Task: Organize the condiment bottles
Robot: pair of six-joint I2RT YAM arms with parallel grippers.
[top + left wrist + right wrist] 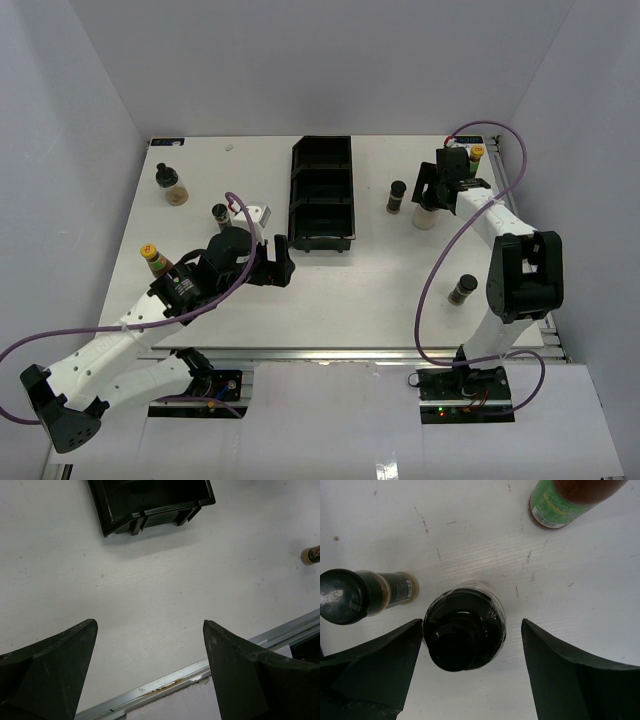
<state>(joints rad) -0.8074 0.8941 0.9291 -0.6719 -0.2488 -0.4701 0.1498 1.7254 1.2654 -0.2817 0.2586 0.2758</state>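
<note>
The right gripper (471,627) stands open around a black-capped jar (462,632) at the far right of the table (380,290), one finger (390,655) nearly on the cap, the other apart, so it should centre before closing, or the jar may tip; the left gripper (150,630) hangs open, empty.

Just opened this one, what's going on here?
Two arms are sorting condiment bottles. The right gripper sits over a black-capped jar toward the far right of the table, jaws open either side of it, not yet gripping. The left gripper hangs open over bare table near the black tray. The tray looks empty; the rest stand scattered around it.
</note>
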